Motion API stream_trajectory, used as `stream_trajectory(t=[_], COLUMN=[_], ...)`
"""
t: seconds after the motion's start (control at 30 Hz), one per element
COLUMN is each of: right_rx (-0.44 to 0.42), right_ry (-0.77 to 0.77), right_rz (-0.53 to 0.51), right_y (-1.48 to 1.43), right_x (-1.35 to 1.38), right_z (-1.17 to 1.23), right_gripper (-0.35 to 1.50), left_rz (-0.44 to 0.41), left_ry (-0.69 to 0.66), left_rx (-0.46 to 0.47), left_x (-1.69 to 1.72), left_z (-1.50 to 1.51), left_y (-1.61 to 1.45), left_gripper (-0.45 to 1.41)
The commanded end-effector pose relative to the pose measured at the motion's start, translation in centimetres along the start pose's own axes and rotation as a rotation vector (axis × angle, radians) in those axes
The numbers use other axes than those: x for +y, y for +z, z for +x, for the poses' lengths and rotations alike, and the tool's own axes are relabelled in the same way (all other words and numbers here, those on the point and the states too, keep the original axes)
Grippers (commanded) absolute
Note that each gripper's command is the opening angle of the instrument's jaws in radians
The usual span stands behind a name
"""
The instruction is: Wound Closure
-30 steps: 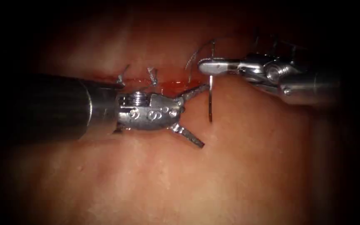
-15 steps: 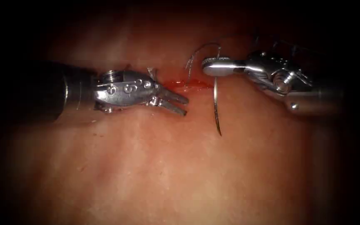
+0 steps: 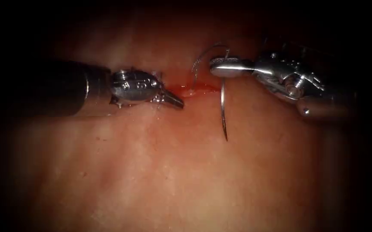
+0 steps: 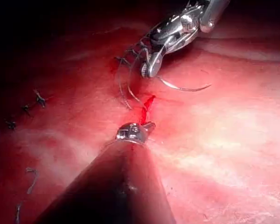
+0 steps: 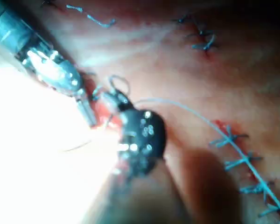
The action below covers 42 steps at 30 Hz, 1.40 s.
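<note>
The cut [image 3: 196, 89] in the tissue [image 3: 160, 172] is wet with red fluid. My right tool [image 3: 220, 68] comes in from the right and is shut on the curved needle [image 3: 223, 107] close to its thread end. The needle hangs out of the tissue, its point toward the camera on the near side of the cut. Thread [image 3: 201, 58] arcs from the needle's end down to the cut. My left tool [image 3: 177, 102] sits at the cut's left end, jaws closed on the near lip of tissue. In the left wrist view my left tool [image 4: 148, 126] is just below the cut [image 4: 147, 107], with the right tool [image 4: 147, 70] and the needle [image 4: 182, 87] beyond.
A finished stitch [image 3: 157, 75] stands just behind the left tool's wrist. More knotted stitches [image 5: 233, 140] run in a row along the closed stretch of wound, others [image 4: 37, 99] lie farther off. Pale thread [image 5: 186, 109] crosses the tissue past the right tool's wrist [image 5: 142, 135].
The left tool's jaws went from wide open to closed while it drew back left and up to the cut's left end. The right tool turned the needle so that more of its length shows.
</note>
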Motion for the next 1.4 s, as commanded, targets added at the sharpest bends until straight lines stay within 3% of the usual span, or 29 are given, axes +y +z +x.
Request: stream_trajectory(t=[0.03,0.43,0.63,0.9,1.07,1.13,1.2,1.4], right_rx=[0.002,0.002,-0.001,0.004,0.011,0.014,0.017,0.031], right_ry=[-0.014,-0.132,-0.207,-0.224,-0.241,-0.253,-0.265,-0.282], right_rz=[0.001,-0.032,-0.047,-0.052,-0.057,-0.055,-0.053,-0.052], right_y=[0.09,0.16,0.2,0.22,0.22,0.23,0.24,0.27], right_x=[0.04,0.06,0.07,0.08,0.09,0.09,0.1,0.11], right_z=[-0.01,0.0,0.02,0.02,0.02,0.02,0.02,0.02], right_gripper=[-0.35,-0.35,-0.35,-0.35,-0.35,-0.35,-0.35,-0.35], left_rz=[-0.001,0.042,0.023,-0.036,-0.123,-0.178,-0.297,-0.418], left_ry=[0.0,0.0,0.004,0.022,0.04,0.044,0.05,0.058], left_rx=[0.002,-0.002,-0.006,-0.016,-0.075,-0.093,-0.104,-0.103], left_x=[-0.1,-0.34,-0.54,-0.55,-0.5,-0.48,-0.42,-0.32], left_z=[0.02,0.01,-0.13,-0.27,-0.32,-0.31,-0.3,-0.22], left_y=[0.04,0.08,0.3,0.46,0.51,0.51,0.54,0.6], left_gripper=[-0.16,-0.21,-0.28,-0.33,-0.33,-0.35,-0.35,-0.35])
